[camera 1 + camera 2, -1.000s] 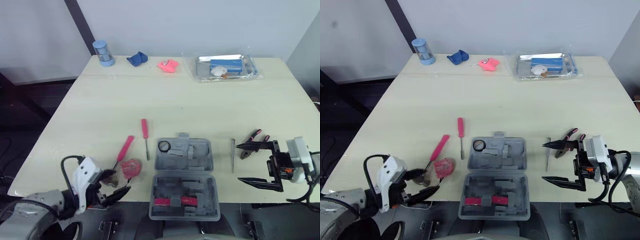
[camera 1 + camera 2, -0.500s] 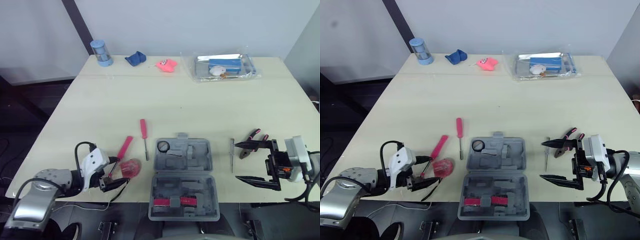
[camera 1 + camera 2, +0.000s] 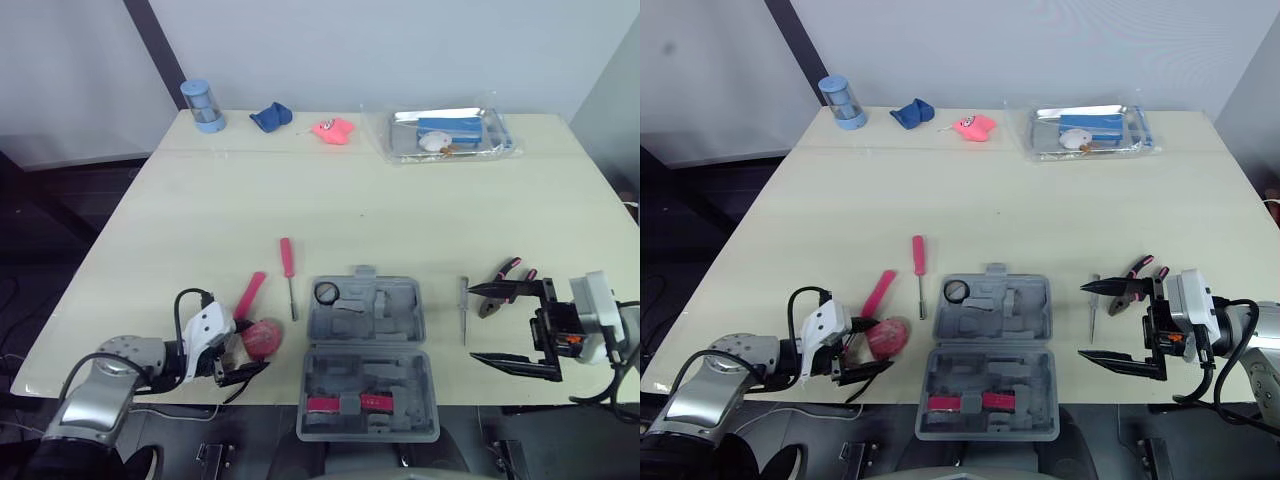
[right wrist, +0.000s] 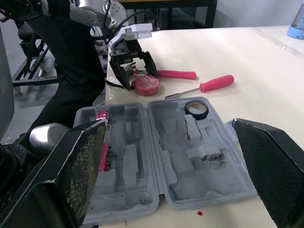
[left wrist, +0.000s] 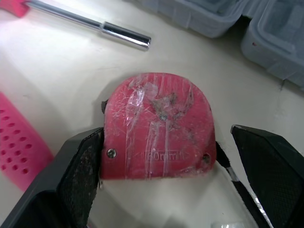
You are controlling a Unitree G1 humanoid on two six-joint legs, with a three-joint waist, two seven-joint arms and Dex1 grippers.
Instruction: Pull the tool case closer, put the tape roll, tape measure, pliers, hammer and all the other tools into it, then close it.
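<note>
My left gripper [image 3: 248, 350] has two black tapered fingers [image 5: 83, 173] on a white housing [image 3: 208, 326], a black cable [image 3: 184, 303] looping behind it to a silver-grey forearm [image 3: 100, 380]; my right gripper [image 3: 478, 324] matches, with an orange spot [image 3: 572, 340] behind its fingers

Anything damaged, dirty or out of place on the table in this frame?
The red tape measure between the left gripper's open fingers is scuffed, its face streaked with whitish scratches. The open tool case has a dark smudge in one compartment. Otherwise nothing stands out.
</note>
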